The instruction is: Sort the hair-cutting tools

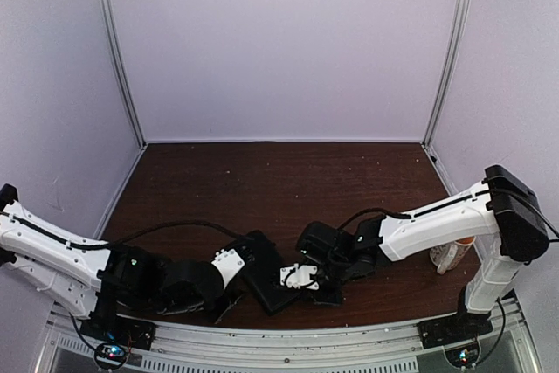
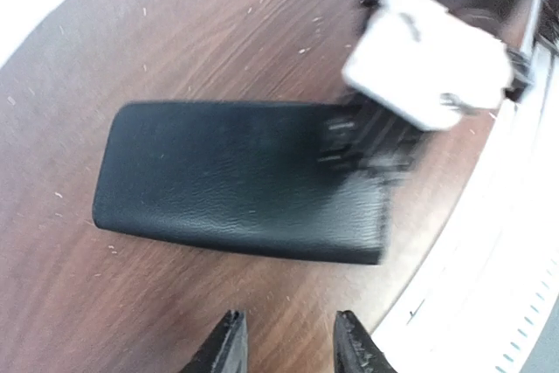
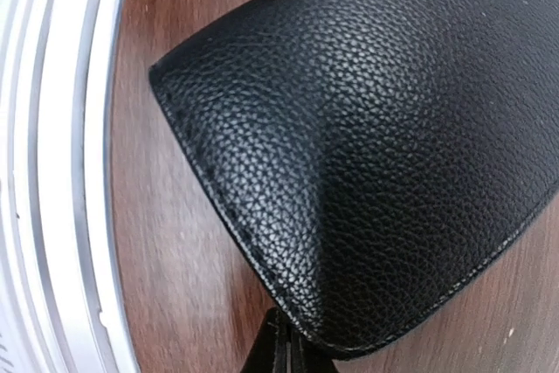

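You won't find the hair-cutting tools in any of the three views, so I cannot tell you where they lie. What fills the views is the flat black case (image 2: 236, 181), lying on the dark wooden table (image 1: 288, 181) close to its near edge, between the two arms.

Your right gripper (image 3: 279, 351) is fully closed, with its fingertips pressed together. They sit right at the stitched rim of the case, at the end nearest the pale metal rail (image 3: 52, 172) that runs along the table's front. Its wrist view shows the pebbled cover bulging upward just beyond the tips. Whether any of the material is pinched between them I cannot tell.

Your left gripper (image 2: 288, 342) stands partly open with nothing between its fingers. It hangs over bare table just beside one long side of the case, not touching it. From there the other gripper's white housing shows blurred at the case's far end.
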You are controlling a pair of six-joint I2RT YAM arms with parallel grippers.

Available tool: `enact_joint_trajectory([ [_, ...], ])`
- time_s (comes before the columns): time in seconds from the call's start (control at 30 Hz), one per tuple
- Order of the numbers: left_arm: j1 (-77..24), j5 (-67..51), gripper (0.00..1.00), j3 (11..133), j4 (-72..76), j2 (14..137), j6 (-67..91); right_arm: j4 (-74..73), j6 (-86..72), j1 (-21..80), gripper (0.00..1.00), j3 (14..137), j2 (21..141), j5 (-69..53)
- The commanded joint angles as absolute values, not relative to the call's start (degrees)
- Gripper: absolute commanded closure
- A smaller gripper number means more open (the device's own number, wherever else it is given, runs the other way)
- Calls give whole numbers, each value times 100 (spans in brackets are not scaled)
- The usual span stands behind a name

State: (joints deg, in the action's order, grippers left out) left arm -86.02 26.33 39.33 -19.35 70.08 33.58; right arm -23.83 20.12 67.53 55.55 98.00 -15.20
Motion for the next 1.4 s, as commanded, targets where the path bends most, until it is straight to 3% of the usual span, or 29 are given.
enact_joint_trajectory([
  [0.0, -9409, 4167, 64, 4350, -2738, 7117, 3546, -2206, 1897, 6764, 100, 6248, 10152, -1864],
  [0.17, -9789, 4387, 69, 4876, -3143, 8063, 3353, -2381, 1714, 6771, 100, 6977, 10622, -2124],
  [0.57, -9786, 4966, 62, 5770, -4055, 9681, 3443, -2347, 1600, 6778, 100, 6999, 10747, -2457],
  [1.1, -9241, 4659, 65, 5541, -3519, 9992, 3000, -2278, 1530, 6805, 100, 6970, 10809, -2564],
  [1.37, -9597, 4287, 59, 4612, -2555, 8736, 2679, -2300, 1468, 6811, 100, 6987, 10766, -2619],
])
